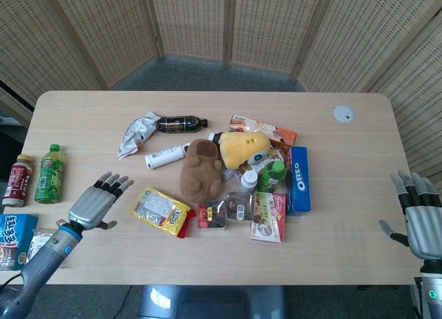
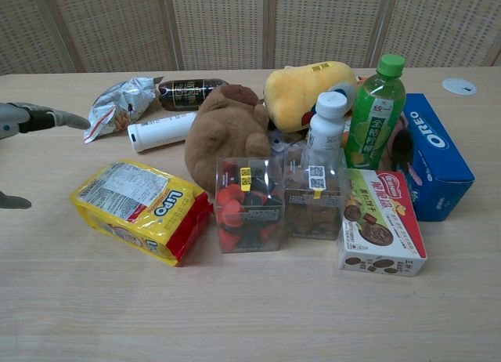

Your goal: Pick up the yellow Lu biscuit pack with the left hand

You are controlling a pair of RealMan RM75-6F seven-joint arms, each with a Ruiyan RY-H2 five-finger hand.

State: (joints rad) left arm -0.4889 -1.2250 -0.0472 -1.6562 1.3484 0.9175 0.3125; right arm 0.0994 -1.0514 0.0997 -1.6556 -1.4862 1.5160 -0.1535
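We are seeing the biscuit pack (image 1: 161, 212) lying flat on the table (image 1: 345, 257), at the left edge of the clutter, with the brown plush (image 1: 200, 168) just behind it and a clear box (image 1: 212, 214) touching its right end. Our left hand (image 1: 97, 205) is hovering just left of the pack, fingers spread, holding nothing. Bare tabletop is lying between them and along the near edge. Our right hand (image 1: 421, 219) is hanging released at the right edge.

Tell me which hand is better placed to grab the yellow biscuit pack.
Left. The left hand hovers open just beside the yellow biscuit pack, while the right hand sits at the table's right edge, beyond the Oreo box.
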